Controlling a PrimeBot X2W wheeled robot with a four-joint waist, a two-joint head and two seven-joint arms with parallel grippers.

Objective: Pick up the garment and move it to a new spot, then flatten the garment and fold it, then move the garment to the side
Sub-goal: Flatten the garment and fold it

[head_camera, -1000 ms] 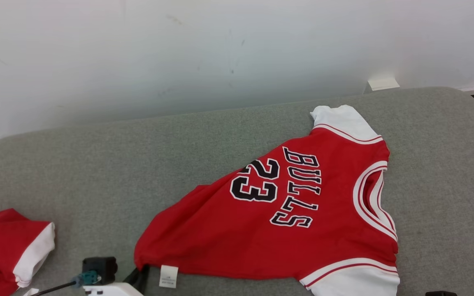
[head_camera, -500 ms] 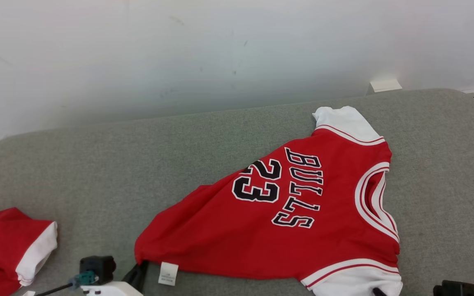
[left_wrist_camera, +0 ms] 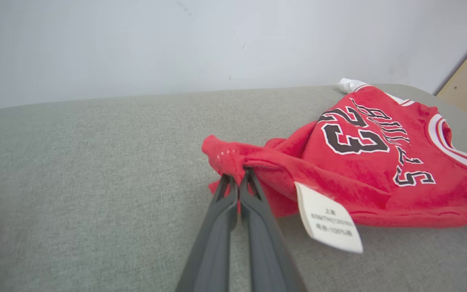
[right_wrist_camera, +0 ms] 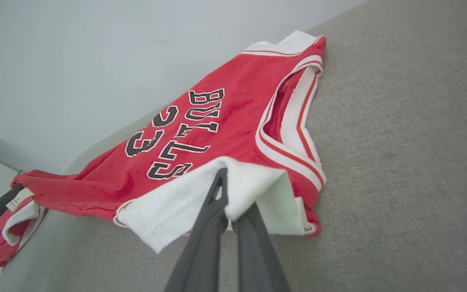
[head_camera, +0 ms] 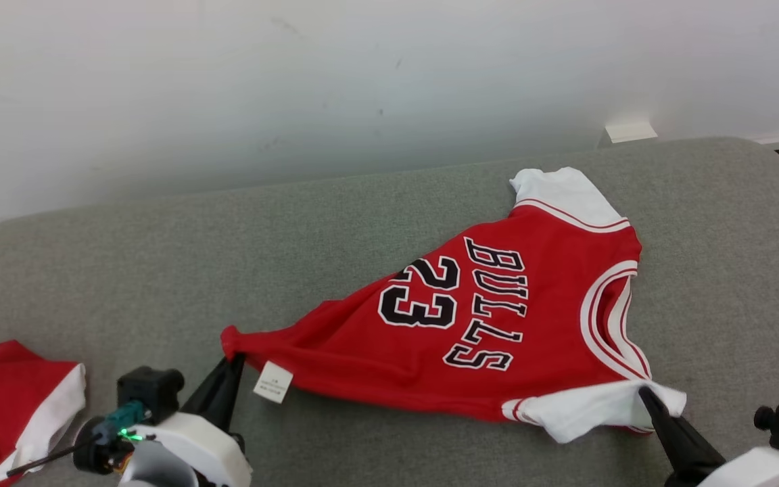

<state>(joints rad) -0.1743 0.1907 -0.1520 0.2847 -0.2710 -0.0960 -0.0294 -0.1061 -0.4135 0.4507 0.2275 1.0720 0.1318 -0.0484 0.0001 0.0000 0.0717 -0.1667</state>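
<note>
A red jersey point(head_camera: 470, 318) with white sleeves and "BULLS 23" lettering lies spread on the grey cushion point(head_camera: 159, 270). My left gripper point(head_camera: 234, 358) is shut on the jersey's red bottom corner, lifted just off the cushion, with a white care label point(head_camera: 272, 383) hanging beside it. The left wrist view shows those fingers point(left_wrist_camera: 237, 178) pinching the bunched red hem point(left_wrist_camera: 225, 156). My right gripper point(head_camera: 645, 393) is shut on the near white sleeve point(head_camera: 599, 406). In the right wrist view that sleeve point(right_wrist_camera: 201, 198) drapes over the closed fingers point(right_wrist_camera: 227, 190).
A second red and white garment point(head_camera: 17, 399) lies bunched at the cushion's left front. A white wall point(head_camera: 295, 88) runs close behind the cushion. A small white block point(head_camera: 626, 130) sits at the wall behind the jersey. Bare cushion stretches left of the jersey.
Both grippers have risen into view and lifted the jersey's near edge. The bottom corner and the near sleeve came up a little off the cushion.
</note>
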